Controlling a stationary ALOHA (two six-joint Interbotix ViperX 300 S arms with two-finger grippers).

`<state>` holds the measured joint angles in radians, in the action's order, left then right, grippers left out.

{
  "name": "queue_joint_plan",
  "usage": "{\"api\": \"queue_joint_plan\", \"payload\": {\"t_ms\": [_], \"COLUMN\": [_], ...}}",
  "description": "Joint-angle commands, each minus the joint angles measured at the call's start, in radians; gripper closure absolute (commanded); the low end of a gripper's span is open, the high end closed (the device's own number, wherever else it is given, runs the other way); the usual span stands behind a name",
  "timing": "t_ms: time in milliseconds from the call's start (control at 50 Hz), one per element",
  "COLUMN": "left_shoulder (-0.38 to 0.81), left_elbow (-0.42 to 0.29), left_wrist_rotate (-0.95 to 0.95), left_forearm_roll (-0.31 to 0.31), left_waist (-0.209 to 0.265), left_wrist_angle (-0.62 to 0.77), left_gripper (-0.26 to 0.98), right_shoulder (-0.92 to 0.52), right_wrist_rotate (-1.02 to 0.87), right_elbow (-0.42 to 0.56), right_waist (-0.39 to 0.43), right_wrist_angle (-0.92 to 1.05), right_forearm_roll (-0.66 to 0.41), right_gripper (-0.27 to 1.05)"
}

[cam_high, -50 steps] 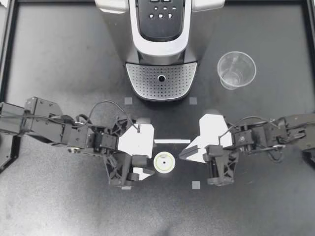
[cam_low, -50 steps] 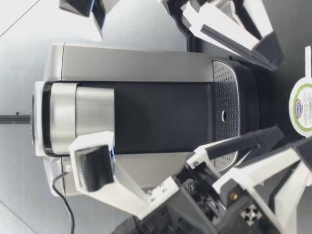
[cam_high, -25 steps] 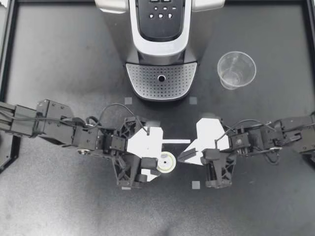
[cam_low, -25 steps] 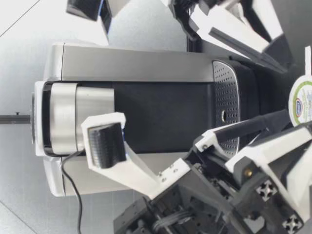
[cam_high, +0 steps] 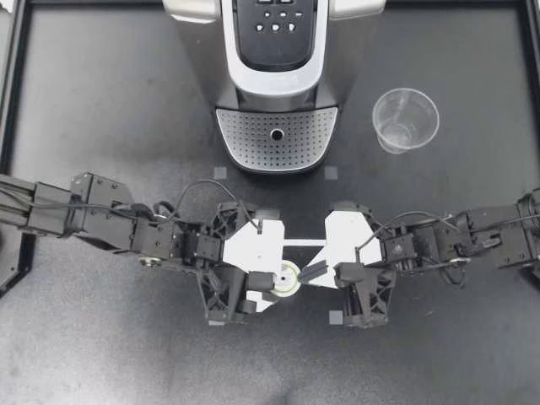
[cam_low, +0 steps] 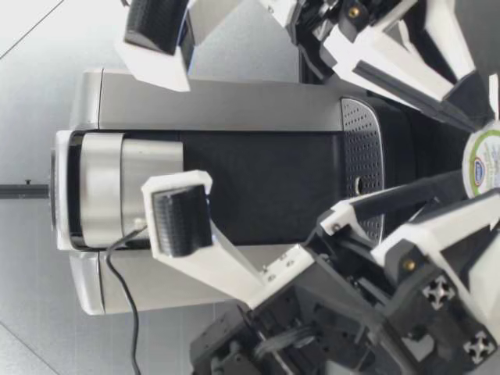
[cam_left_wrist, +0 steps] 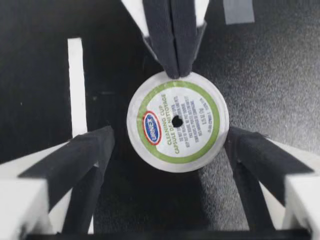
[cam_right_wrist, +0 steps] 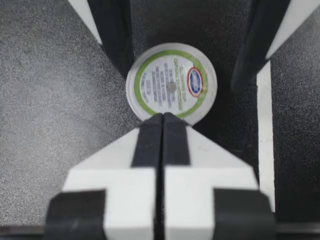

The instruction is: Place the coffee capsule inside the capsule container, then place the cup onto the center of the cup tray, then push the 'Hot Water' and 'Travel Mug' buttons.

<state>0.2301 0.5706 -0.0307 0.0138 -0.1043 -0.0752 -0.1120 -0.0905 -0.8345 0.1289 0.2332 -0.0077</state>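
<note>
Jaws of my left gripper (cam_high: pixel 272 274) stand wide, one finger on either side of the coffee capsule (cam_high: pixel 288 278); jaws of my right gripper (cam_high: pixel 310 272) are pressed together into a single tip. Seen from above, the black table (cam_high: pixel 101 110) carries the coffee machine (cam_high: pixel 277 76) at 12 o'clock, its perforated cup tray (cam_high: pixel 277 139) facing 6 o'clock. The clear plastic cup (cam_high: pixel 406 120) stands upright at 2 o'clock from the capsule, near the machine but apart from it. The capsule sits on the table at 6 o'clock from the tray, my left gripper at its 9 o'clock side and my right at 3 o'clock. In the left wrist view it lies between the spread fingers (cam_left_wrist: pixel 82 155), while the right gripper's closed tip meets its rim. Its lid is a white disc with a green ring, fine print and a small hole at centre.
</note>
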Motion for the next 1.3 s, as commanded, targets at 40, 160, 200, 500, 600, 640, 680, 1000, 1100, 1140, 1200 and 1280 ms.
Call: {"api": "queue_joint_plan", "payload": {"t_ms": [40, 160, 200, 500, 600, 640, 680, 1000, 1100, 1140, 1200, 1280], "left_shoulder": [-0.011, -0.003, 0.0, 0.014, 0.017, 0.017, 0.017, 0.0, -0.009, -0.017, -0.028, -0.051], "left_elbow": [-0.032, -0.043, -0.046, -0.067, -0.074, -0.075, -0.075, -0.069, -0.058, -0.051, -0.037, -0.014], "left_wrist_rotate": [0.002, 0.002, 0.002, 0.003, 0.002, 0.002, 0.002, 0.002, -0.002, -0.003, -0.005, -0.014], "left_forearm_roll": [0.003, 0.006, 0.008, 0.009, 0.011, 0.011, 0.011, 0.011, 0.009, 0.011, 0.009, 0.009], "left_waist": [-0.002, -0.002, -0.002, -0.002, -0.002, -0.002, 0.0, -0.002, 0.0, 0.0, 0.0, -0.002], "left_wrist_angle": [0.006, 0.006, 0.006, 0.005, 0.005, 0.002, 0.002, 0.0, -0.002, -0.003, -0.003, -0.003], "left_gripper": [-0.07, -0.07, -0.07, -0.07, -0.06, -0.05, -0.03, 0.18, 0.18, 0.18, 0.18, 0.18], "right_shoulder": [0.012, 0.012, 0.012, 0.012, 0.012, 0.012, 0.012, 0.058, 0.115, 0.143, 0.19, 0.252], "right_wrist_rotate": [0.002, 0.002, 0.002, 0.003, 0.003, 0.003, 0.003, 0.0, -0.002, -0.005, -0.008, -0.017], "right_elbow": [0.02, 0.021, 0.02, 0.021, 0.021, 0.021, 0.021, 0.017, 0.002, -0.011, -0.031, -0.071], "right_waist": [0.006, 0.005, 0.005, 0.006, 0.006, 0.006, 0.006, 0.005, 0.006, 0.005, 0.002, -0.015], "right_wrist_angle": [0.009, 0.009, 0.009, 0.011, 0.009, 0.009, 0.011, 0.009, 0.015, 0.025, 0.057, 0.152], "right_forearm_roll": [-0.002, -0.002, -0.002, -0.002, -0.002, -0.002, -0.002, -0.002, -0.002, -0.002, 0.002, 0.018], "right_gripper": [0.74, 0.74, 0.74, 0.75, 0.74, 0.74, 0.74, 0.74, 0.75, 0.75, 0.75, 0.75]}}
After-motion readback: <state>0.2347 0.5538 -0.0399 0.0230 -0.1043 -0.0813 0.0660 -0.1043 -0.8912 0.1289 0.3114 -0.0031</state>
